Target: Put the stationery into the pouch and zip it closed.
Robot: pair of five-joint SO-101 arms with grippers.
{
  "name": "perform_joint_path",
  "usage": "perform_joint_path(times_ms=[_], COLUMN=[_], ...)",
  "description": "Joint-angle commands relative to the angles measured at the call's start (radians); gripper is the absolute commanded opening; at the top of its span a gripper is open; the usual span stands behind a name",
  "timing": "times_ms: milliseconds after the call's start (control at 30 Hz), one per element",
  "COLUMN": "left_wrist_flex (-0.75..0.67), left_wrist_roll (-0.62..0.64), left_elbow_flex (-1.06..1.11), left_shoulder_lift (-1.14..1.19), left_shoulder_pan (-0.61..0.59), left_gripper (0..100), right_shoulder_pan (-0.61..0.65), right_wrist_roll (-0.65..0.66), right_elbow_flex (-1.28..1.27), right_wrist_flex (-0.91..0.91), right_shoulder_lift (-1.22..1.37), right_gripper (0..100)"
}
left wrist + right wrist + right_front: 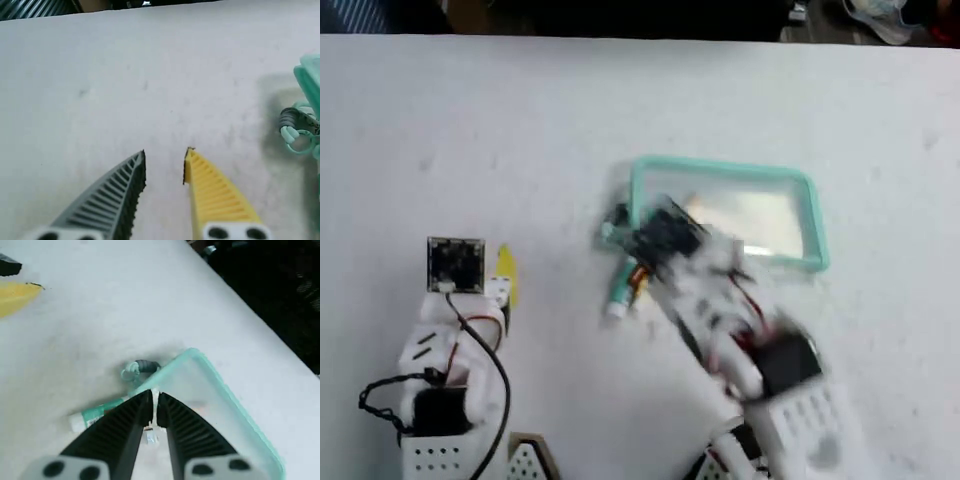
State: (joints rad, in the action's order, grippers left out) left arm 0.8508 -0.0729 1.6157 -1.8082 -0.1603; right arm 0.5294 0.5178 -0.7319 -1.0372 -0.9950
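The left gripper (165, 167) hangs over the bare table (520, 130), its grey and yellow jaws apart. A green-and-white tube (618, 292) lies on the table just outside the left end of the clear, teal-edged pouch (720, 166), near the teal zip pull (136, 369). The right gripper (155, 396) sits at that end, jaws drawn almost together; whether they pinch the rim cannot be told.

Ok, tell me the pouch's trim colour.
Pouch trim is mint green, clearest in high view.

White table (620, 100), dark room (620, 15) beyond its far edge
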Motion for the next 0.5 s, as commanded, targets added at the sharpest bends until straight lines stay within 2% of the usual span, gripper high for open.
perform_joint_path(times_ms=[0, 167, 333, 467], left_wrist_flex=[-0.026, -0.026, -0.028, -0.052], left_wrist_roll=[0.006, 0.006, 0.006, 0.006], left_elbow_flex=[-0.026, -0.026, -0.023, -0.011], left_shoulder_lift=[-0.018, -0.018, -0.018, -0.018], left_shoulder_pan=[-0.007, -0.007, -0.007, -0.007], left_gripper=[15, 15, 15, 15], right_shoulder_pan=[0.084, 0.147, 0.147, 0.142], right_wrist_roll=[0.006, 0.005, 0.009, 0.012], right_elbow_flex=[0.235, 0.437, 0.548, 0.641], right_wrist_flex=[0.001, -0.001, 0.001, 0.001], right_shoulder_lift=[0.303, 0.627, 0.865, 1.020], right_gripper=[2.1, 3.9, 21.3, 24.8])
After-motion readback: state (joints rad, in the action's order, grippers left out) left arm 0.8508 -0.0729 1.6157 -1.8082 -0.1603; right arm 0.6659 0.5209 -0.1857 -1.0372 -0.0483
